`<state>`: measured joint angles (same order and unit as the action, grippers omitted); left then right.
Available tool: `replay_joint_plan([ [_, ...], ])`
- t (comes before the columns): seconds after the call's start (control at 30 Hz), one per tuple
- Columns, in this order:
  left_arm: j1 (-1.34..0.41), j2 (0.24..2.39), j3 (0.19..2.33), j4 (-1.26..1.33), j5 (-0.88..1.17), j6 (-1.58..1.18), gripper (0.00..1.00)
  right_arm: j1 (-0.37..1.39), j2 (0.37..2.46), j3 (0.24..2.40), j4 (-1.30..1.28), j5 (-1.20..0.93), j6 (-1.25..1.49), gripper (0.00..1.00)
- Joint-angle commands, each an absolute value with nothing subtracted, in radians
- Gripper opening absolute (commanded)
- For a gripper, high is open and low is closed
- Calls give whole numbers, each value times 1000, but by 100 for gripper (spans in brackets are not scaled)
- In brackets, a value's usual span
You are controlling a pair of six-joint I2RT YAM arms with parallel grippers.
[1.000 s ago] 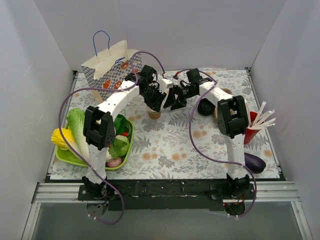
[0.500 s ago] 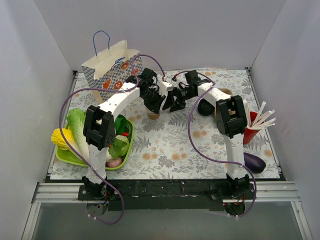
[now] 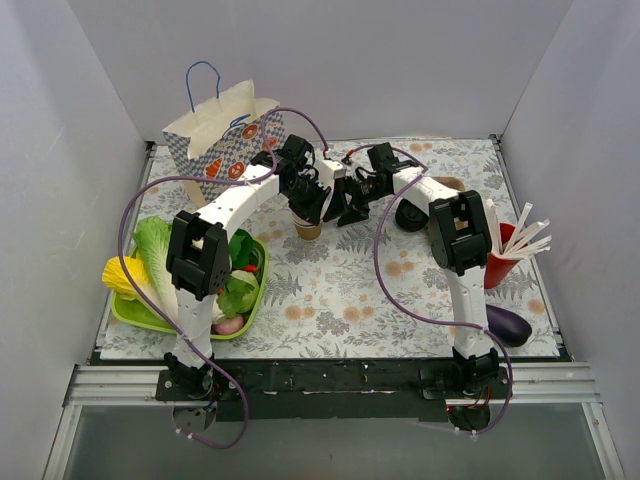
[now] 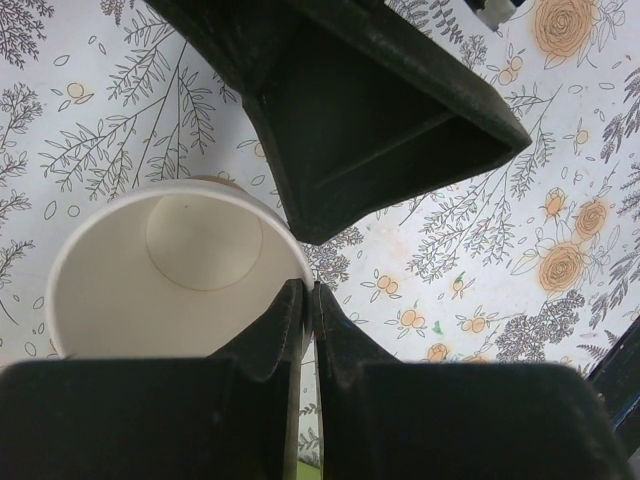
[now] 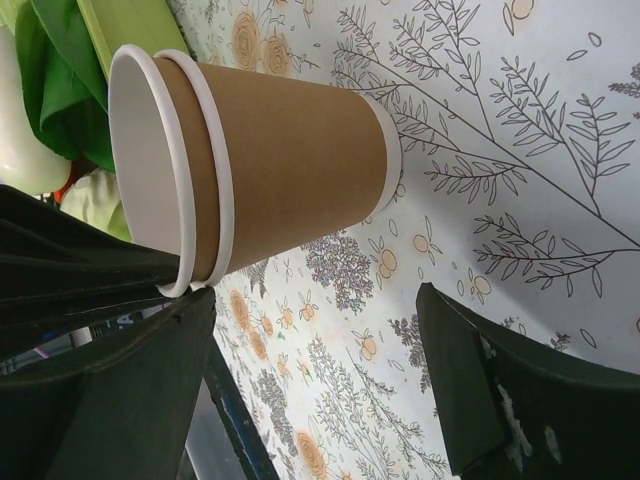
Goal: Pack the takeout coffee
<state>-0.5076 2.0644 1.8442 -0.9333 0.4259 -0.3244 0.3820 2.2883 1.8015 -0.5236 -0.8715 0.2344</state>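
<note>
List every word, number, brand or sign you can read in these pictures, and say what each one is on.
No text can be read anywhere.
The paper bag has a blue and orange print, too small to tell whether it holds letters.
The paper cup is plain brown, with no print showing.
The tablecloth shows flowers and leaves only.

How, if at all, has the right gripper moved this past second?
Yes. The right gripper edged slightly lower, nearer the unmoved small tan kraft paper cup.
</note>
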Motion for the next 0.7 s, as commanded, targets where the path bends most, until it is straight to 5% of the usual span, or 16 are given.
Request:
replay_joint_plan([
  [0.0,-512,2011,1833,-934,465,-367,0,400,2302,1810,-488,-894,255,88],
  [0.67,-514,2003,1855,-930,512,-413,0,411,2350,1810,-468,-902,310,91],
])
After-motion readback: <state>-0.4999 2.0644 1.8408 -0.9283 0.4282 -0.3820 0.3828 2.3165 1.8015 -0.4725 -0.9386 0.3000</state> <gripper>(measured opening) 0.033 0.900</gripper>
